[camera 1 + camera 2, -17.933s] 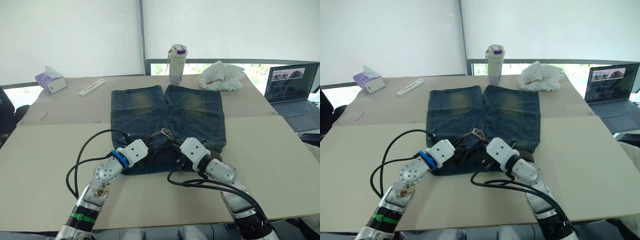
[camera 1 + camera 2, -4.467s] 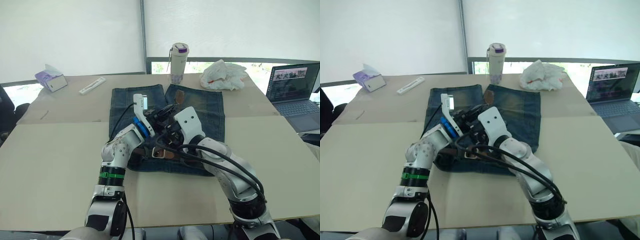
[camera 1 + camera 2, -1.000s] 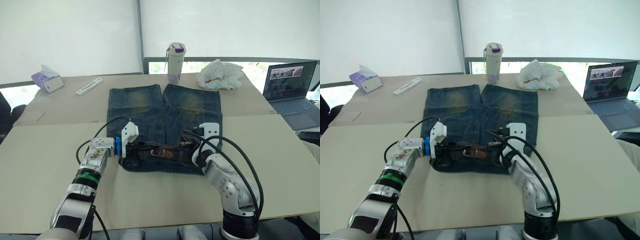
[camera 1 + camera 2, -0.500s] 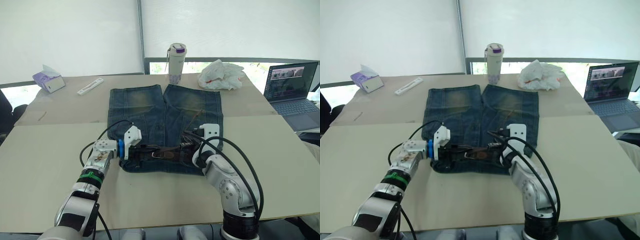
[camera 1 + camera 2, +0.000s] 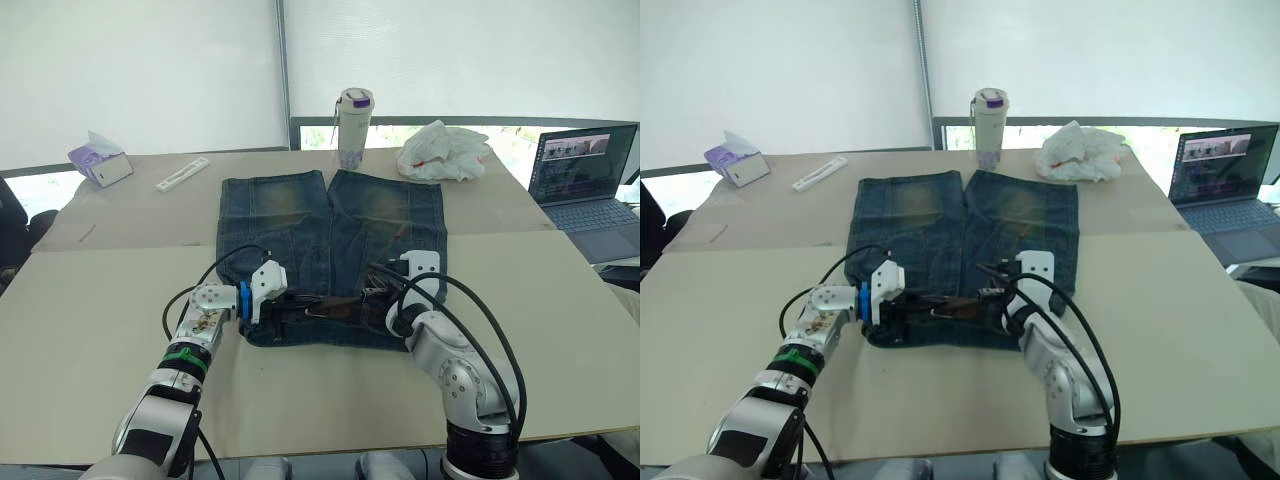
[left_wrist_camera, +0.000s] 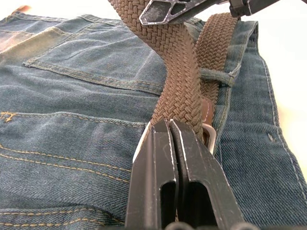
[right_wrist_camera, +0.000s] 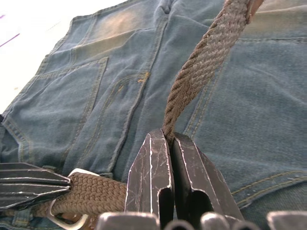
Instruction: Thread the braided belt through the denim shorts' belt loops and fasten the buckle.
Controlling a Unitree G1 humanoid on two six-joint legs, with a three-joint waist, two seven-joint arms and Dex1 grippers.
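Risk sits at the buckle [image 6: 207, 132]: the left gripper [image 6: 168, 127] has its fingers clenched at the buckle end of the belt [image 6: 180, 72], by the waistband of the shorts [image 5: 330, 235] on the worktop [image 5: 90, 300]. The right gripper [image 7: 169, 139] pinches the strap near its free end. Pulling too hard could slip the braid from either pinch, drag the shorts, or jam the strap at a loop [image 6: 218, 76]. No readable writing or brand anywhere.
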